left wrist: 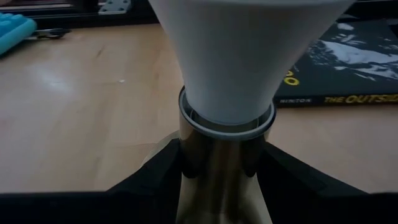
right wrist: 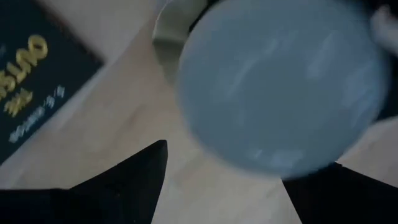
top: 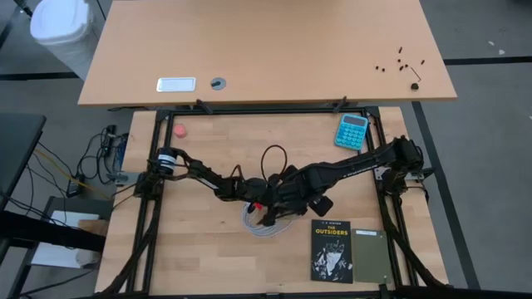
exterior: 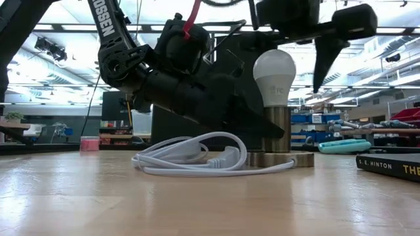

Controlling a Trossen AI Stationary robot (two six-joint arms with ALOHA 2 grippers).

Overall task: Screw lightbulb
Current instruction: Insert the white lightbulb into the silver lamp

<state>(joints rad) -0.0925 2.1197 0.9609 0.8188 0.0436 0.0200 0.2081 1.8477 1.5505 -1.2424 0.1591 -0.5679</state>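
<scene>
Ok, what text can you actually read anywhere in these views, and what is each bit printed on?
"THE OUTSIDERS": cover of the black book, high view; "THE OUTSI" shows in the left wrist view.
"S. E. HINTON" and "THE": the book's spine, low view.
"OSSEN": the dark arm, letters cut off at the top edge.
Small grey mark on the lightbulb: too small to read.
Blue calculator keys and the white label on the far table: too small to read.

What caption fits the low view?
White pear-shaped lightbulb upright in brushed metal socket, white coiled cable alongside.
</scene>
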